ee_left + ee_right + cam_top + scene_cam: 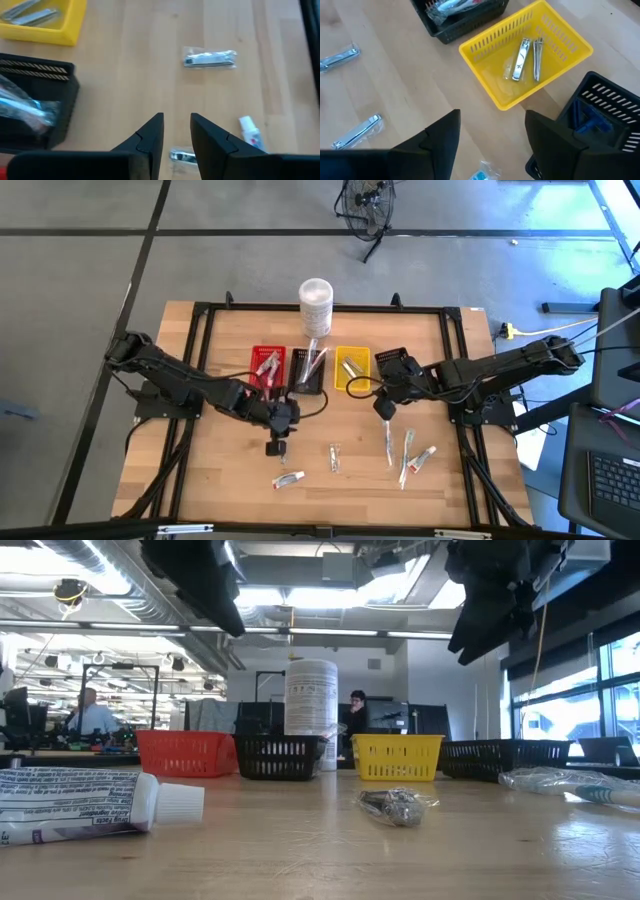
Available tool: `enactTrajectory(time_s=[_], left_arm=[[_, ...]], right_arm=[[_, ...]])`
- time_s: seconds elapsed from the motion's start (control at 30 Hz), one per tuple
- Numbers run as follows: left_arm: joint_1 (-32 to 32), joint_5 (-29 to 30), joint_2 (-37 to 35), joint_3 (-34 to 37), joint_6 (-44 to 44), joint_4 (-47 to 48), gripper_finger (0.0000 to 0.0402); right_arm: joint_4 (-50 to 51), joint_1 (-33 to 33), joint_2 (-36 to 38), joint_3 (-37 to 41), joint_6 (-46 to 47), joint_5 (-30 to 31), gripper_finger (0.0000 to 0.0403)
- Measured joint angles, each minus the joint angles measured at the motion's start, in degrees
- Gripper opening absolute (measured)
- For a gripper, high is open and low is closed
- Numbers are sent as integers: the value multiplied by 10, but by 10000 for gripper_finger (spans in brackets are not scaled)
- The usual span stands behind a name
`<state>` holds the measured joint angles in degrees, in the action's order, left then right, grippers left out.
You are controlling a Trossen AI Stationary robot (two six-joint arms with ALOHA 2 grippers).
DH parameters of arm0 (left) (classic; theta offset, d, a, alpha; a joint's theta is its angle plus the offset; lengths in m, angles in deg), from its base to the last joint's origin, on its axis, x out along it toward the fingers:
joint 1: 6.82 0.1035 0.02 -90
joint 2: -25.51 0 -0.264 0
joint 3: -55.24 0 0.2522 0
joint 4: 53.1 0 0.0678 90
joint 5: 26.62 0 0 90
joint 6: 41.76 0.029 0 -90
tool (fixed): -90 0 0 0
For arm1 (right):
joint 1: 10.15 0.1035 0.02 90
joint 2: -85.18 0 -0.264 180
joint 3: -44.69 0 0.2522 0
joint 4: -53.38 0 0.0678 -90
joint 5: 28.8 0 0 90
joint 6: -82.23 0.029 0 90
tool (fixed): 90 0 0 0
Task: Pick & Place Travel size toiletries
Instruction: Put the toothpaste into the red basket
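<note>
Biggest risk here is a sloppy grab. The left gripper (pixel 176 131) hangs over the light wooden table (pixel 230 480) with its 2 dark fingers a narrow gap apart and nothing between them, and a small silvery nail clipper in a clear wrapper (pixel 182 156) lies right under the tips. If it drops even a bit off line, a finger could land on the crinkly wrapper and skid the clipper away instead of straddling it.

The right gripper (pixel 492 131) is spread wide and empty, close to the small yellow rectangular plastic basket (pixel 470 50), which already has 2 wrapped silvery nail clippers (pixel 527 59) in it. Low moves there could clip the basket wall and shove it into the black rectangular basket (pixel 306 370) next door.

The rest is loose near the front edge of the table: another wrapped silvery clipper (pixel 210 58), a small white tube with a white cap (pixel 85 804), and some slim pale wrapped pieces (pixel 408 455), probably toothbrushes, hard to say from above. Any nudge could roll the tube off.
</note>
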<state>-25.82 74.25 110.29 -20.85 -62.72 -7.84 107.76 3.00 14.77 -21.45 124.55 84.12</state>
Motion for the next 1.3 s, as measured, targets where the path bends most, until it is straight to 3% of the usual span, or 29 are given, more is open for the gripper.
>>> enactTrajectory(time_s=[0.33, 0.7, 0.87, 1.07, 1.3], left_arm=[[-79, 17, 25, 0, -66, -5, 115], [-160, 47, 122, 0, -140, -108, 144], [-180, 47, 180, 0, -169, -159, 146], [-193, 77, 223, 0, -232, -165, 146], [-198, 71, 258, -1, -250, -180, 145]], right_arm=[[-32, 0, 0, 0, -14, 2, 202], [-87, 0, 0, 0, -67, 6, 191], [-119, 0, 0, 0, -94, 6, 198], [-132, 0, 0, 0, -100, 6, 201], [-137, 0, 0, 0, -100, 6, 189]])
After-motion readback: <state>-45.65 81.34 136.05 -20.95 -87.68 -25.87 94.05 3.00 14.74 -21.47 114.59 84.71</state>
